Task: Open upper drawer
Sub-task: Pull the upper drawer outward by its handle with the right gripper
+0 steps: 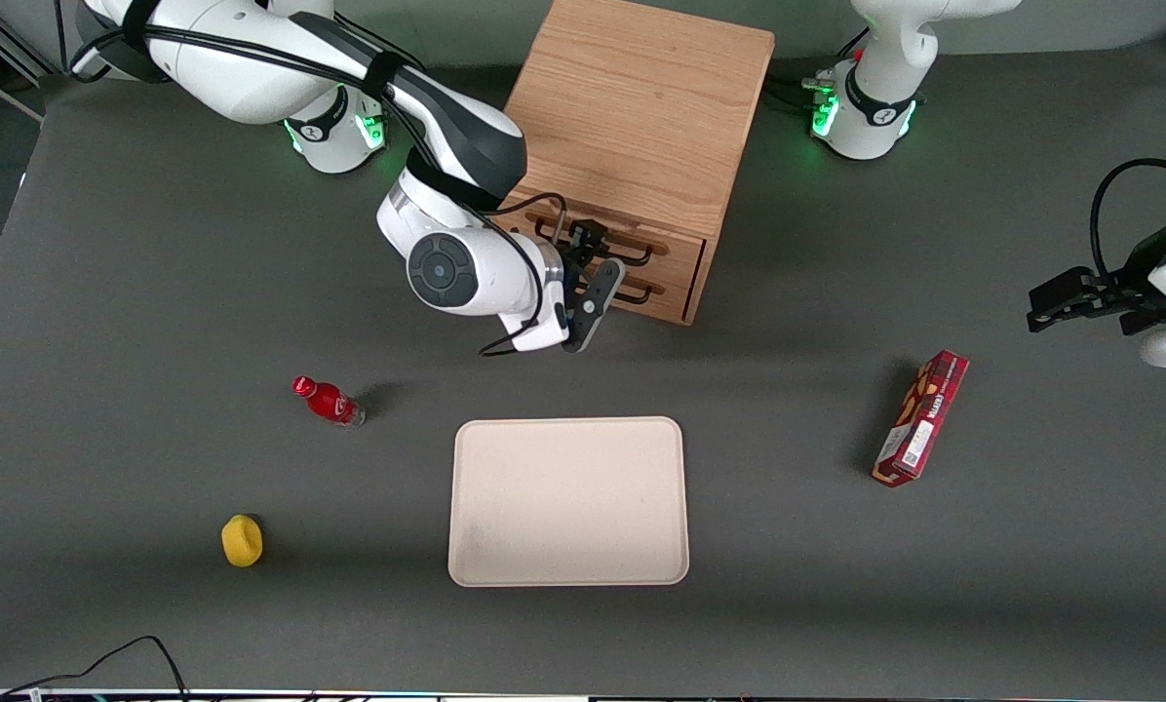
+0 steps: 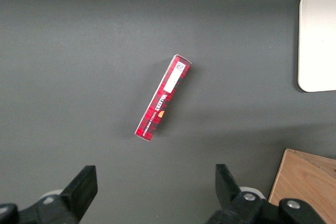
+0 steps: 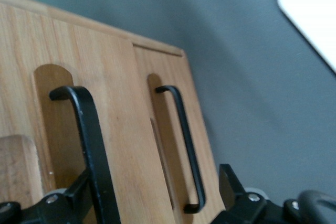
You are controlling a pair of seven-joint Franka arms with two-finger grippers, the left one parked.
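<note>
My gripper (image 1: 593, 255) is open around the black handle (image 3: 89, 145) of the upper drawer (image 1: 602, 242); I must pull it toward the front camera.

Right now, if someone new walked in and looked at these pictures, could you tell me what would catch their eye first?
The white working arm's tool is at the front of the light oak cabinet, at the black bar handle of the upper drawer, above the identical lower drawer. Nearer the front camera lies a cream rectangular tray. A small red bottle stands beside the tray toward the working arm's end.
</note>
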